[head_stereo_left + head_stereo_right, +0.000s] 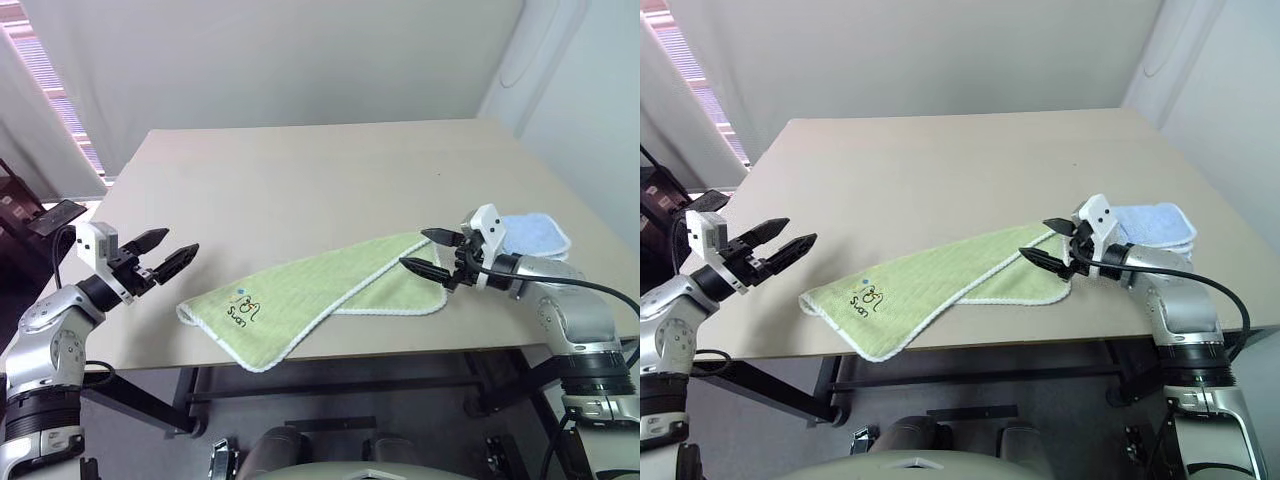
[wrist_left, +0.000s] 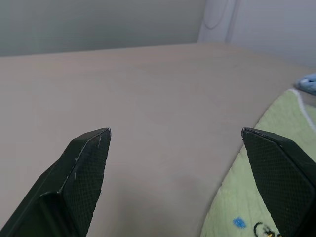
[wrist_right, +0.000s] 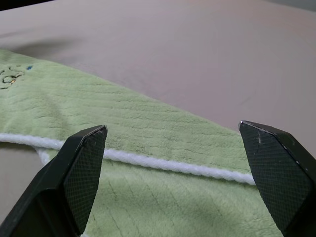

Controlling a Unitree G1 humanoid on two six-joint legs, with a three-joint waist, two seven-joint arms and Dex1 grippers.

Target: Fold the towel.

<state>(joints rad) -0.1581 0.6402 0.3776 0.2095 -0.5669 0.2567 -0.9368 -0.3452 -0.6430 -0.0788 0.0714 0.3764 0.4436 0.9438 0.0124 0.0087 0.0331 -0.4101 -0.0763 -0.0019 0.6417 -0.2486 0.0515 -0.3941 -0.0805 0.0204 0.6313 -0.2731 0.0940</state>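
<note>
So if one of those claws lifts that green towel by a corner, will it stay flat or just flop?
Probably flop: the towel already lies doubled over itself on the table, so it bends easily. Its looped terry surface looks grippy rather than slippery. It also looks thin, so likely light; pushed, it would probably bunch up rather than slide whole.

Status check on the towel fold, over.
Left claw open, off the towel's logo end. Right claw open above the far end. Towel partly folded, unheld. Blue cloth beside right claw, not blocking.
</note>
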